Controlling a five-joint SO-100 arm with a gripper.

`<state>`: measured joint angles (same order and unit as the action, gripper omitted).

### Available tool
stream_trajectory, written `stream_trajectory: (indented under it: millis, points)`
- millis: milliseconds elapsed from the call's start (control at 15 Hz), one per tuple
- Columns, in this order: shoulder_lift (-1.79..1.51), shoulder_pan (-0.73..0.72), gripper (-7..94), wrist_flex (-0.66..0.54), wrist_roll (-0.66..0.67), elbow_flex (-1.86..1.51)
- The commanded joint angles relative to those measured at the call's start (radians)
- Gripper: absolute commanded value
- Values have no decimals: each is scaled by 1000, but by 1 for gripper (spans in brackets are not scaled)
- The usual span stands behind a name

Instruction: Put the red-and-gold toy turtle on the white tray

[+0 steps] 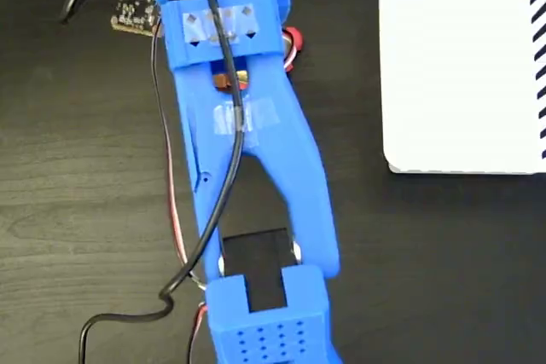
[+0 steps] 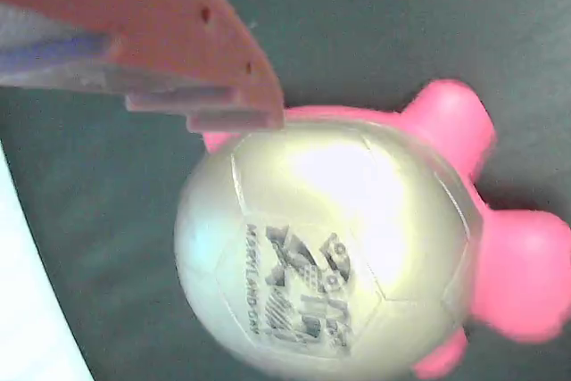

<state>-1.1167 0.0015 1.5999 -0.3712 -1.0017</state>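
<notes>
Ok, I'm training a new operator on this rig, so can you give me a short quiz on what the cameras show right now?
1. True or false: the red-and-gold toy turtle already lies on the white tray.
2. In the fixed view, the white tray is at: A) upper right, B) lower left, C) centre under the arm.
3. Fill in: in the wrist view, the turtle's printed top is ____ in colour.

Key: 1. False, it lies on the dark table. 2. A. 3. Gold.
</notes>
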Motion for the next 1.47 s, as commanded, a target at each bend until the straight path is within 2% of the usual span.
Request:
stream_trajectory:
  millis: [0, 533, 600, 1000, 1400]
  points:
    - [-54, 9, 56, 18, 0, 35]
    - [72, 37, 56, 51, -61, 35]
    - [92, 38, 62, 51, -69, 44]
    - [161, 32, 62, 46, -86, 95]
    - [253, 38, 62, -18, -100, 170]
